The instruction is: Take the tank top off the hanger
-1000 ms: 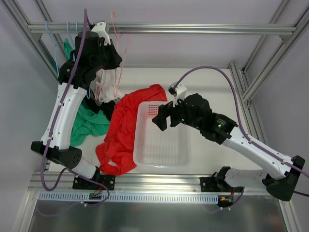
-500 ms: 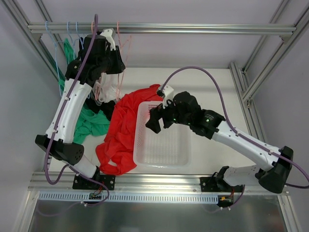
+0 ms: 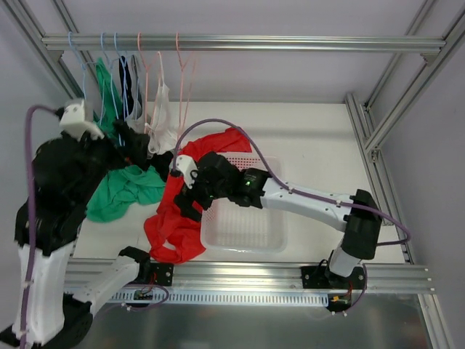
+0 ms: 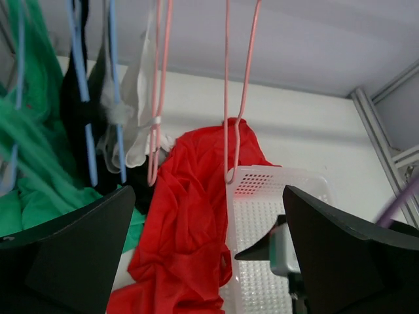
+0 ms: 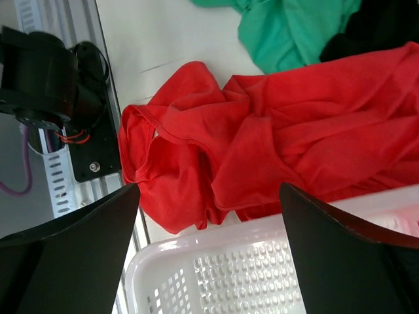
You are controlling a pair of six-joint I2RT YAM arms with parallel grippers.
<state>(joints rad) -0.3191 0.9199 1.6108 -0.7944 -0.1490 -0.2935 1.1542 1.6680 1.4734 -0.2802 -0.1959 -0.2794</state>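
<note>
red tank top (image 3: pixel 169 233), crumpled against white basket (image 3: pixel 245 246)

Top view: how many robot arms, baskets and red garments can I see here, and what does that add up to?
Robot arms: 2 (left arm, right arm)
White basket: 1
Red tank top: 1
Total: 4
</note>
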